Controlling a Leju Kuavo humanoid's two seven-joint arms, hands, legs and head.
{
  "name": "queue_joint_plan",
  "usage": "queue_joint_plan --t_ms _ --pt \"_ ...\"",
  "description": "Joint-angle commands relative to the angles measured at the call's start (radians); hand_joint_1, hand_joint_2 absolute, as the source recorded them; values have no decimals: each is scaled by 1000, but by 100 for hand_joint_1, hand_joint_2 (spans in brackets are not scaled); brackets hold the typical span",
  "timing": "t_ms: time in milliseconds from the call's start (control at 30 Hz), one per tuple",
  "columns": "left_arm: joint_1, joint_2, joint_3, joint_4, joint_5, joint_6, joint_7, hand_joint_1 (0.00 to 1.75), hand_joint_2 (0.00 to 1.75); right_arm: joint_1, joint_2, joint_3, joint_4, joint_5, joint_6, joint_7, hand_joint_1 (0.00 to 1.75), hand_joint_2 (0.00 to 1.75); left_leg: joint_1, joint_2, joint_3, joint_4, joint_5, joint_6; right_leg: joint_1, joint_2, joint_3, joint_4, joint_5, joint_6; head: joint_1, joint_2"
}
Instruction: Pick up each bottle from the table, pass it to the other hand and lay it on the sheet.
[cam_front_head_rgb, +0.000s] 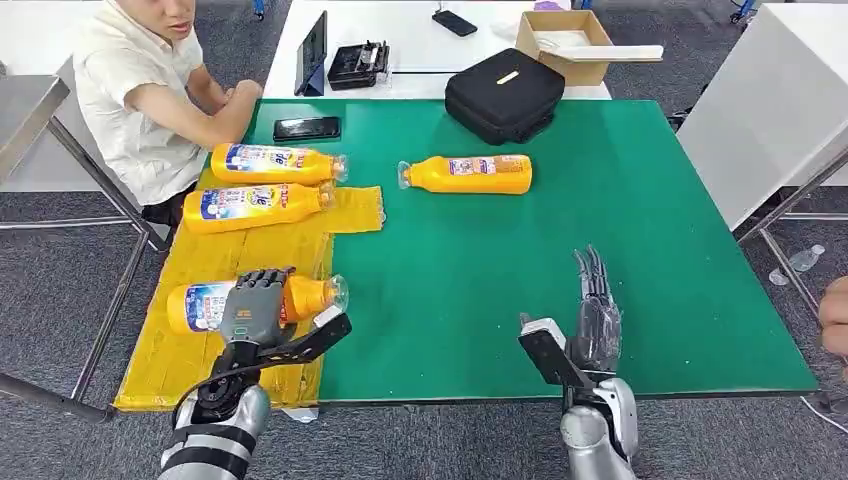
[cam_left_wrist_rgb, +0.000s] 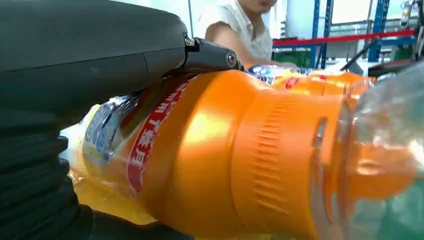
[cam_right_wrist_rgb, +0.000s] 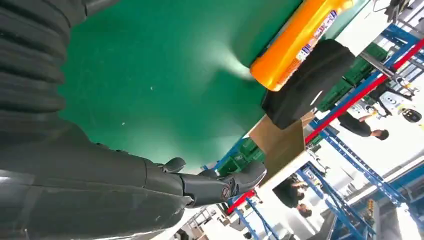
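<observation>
Left hand (cam_front_head_rgb: 258, 305) fingers wrap the orange bottle (cam_front_head_rgb: 310, 296) lying on the yellow sheet (cam_front_head_rgb: 250, 250); release gently so it won't roll, right hand (cam_front_head_rgb: 596, 312) fingers spread empty.

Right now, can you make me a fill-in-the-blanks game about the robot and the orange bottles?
1. The left hand grips a bottle lying on the ____ sheet.
2. The number of bottles lying on the sheet is ____.
3. One lone bottle lies on the bare ____ table, off the sheet.
4. The right hand holds ____, its fingers straight.

Missing words: yellow; three; green; nothing
</observation>
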Motion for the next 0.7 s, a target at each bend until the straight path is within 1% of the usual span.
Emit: queue_joint_plan --t_ms 33,67,133,167,233,267,367,400,433,500,567,633,667,700 --pt "-92 24 24 224 -11 -24 1 12 175 -46 -19 -18 111 -4 16 -16 0 175 0 2 4 -2 0 0 1 0 4 -2 0 -4 0 0" --pt "-99 23 24 247 -11 -33 0 0 175 -50 -22 -19 121 -7 15 -20 0 175 1 3 6 -2 -1 0 2 1 6 -3 0 -5 0 0" --pt "-122 25 19 298 -13 -70 9 0 175 -61 -25 -19 142 -10 16 -25 0 175 0 2 4 -2 0 0 1 0 4 -2 0 -3 0 0" --pt "-122 25 19 298 -13 -70 9 0 175 -61 -25 -19 142 -10 16 -25 0 175 1 3 5 -2 0 0 1 1 6 -2 0 -4 0 0" --pt "-122 25 19 298 -13 -70 9 0 175 -61 -25 -19 142 -10 16 -25 0 175 0 1 3 -1 0 0 1 0 3 -1 0 -2 0 0" --pt "-122 25 19 298 -13 -70 9 0 175 -61 -25 -19 142 -10 16 -25 0 175 1 2 4 -1 -1 0 1 1 5 -2 0 -4 0 0" --pt "-155 36 12 372 -13 -112 9 0 175 -82 -32 -9 179 -16 17 -39 0 175 0 2 5 -2 0 0 1 1 5 -2 0 -3 0 0" --pt "-162 41 5 392 -13 -110 13 0 175 -89 -31 -10 191 -21 13 -45 0 175 0 4 7 -2 0 0 1 2 7 -2 1 -5 0 0" --pt "-173 43 6 424 -9 -103 19 0 175 -98 -32 -13 203 -28 6 -53 0 175 0 2 5 -1 0 0 1 1 5 -2 1 -3 0 0" --pt "-180 44 9 452 -11 -101 17 0 175 -102 -35 -17 203 -33 3 -55 0 175 1 4 8 -3 0 0 2 2 7 -3 1 -6 0 0" --pt "-184 45 2 476 -13 -117 13 0 175 -103 -39 -22 208 -36 5 -56 0 175 0 3 7 -2 0 0 1 2 7 -2 1 -3 0 0" --pt "-186 46 4 500 -10 -131 12 0 175 -109 -42 -28 230 -40 8 -57 0 175 0 4 10 -3 0 0 1 2 9 -3 2 -5 0 0" --pt "-184 47 4 502 -10 -132 11 0 175 -109 -42 -28 230 -40 7 -58 0 175 0 2 11 -2 0 0 1 1 11 -2 1 -3 0 0" --pt "-185 49 1 510 -12 -127 7 0 175 -110 -43 -30 241 -45 2 -65 0 175 0 3 13 -3 1 0 1 2 13 -4 2 -5 0 0"
